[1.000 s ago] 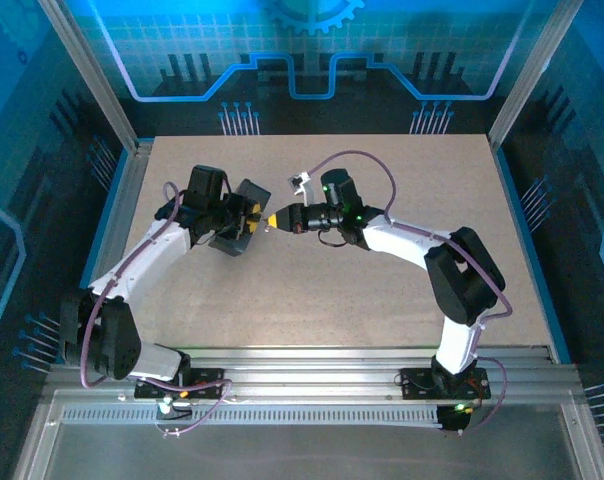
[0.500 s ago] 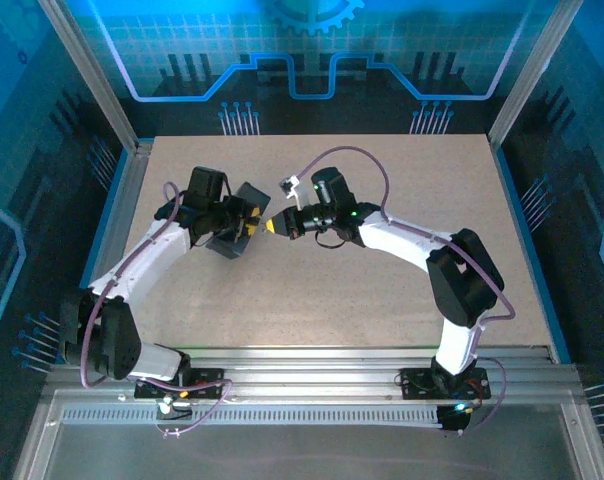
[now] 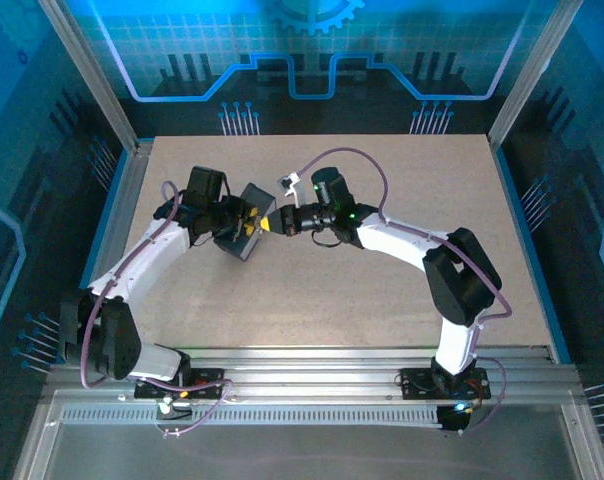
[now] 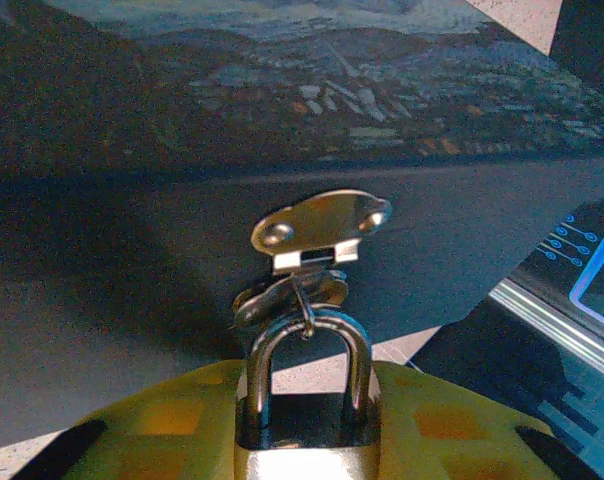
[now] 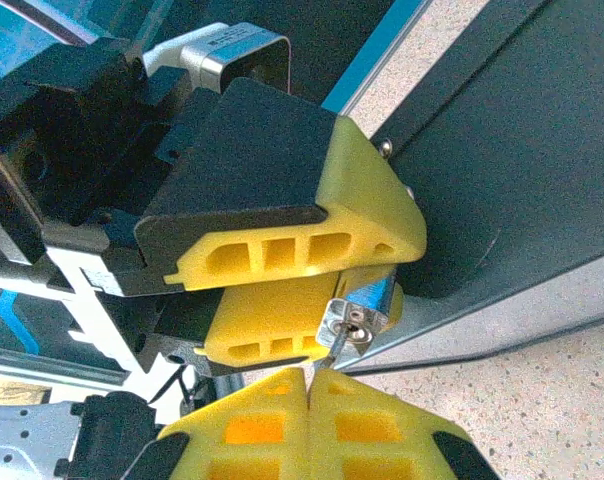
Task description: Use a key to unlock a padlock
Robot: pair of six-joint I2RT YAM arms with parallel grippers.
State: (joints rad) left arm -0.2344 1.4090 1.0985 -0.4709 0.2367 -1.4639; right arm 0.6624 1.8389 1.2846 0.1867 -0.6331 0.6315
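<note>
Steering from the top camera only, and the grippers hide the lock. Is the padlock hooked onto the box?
Observer: Yes. In the left wrist view, the padlock's shackle runs through the hasp on the box.
Operator: What is holding it?
Observer: The left gripper. Its yellow fingers clamp the padlock body from both sides.
Operator: Where does the keyhole face?
Observer: Toward the right gripper, which is shut, with its tips close by the keyhole. I can't tell whether they touch.
</note>
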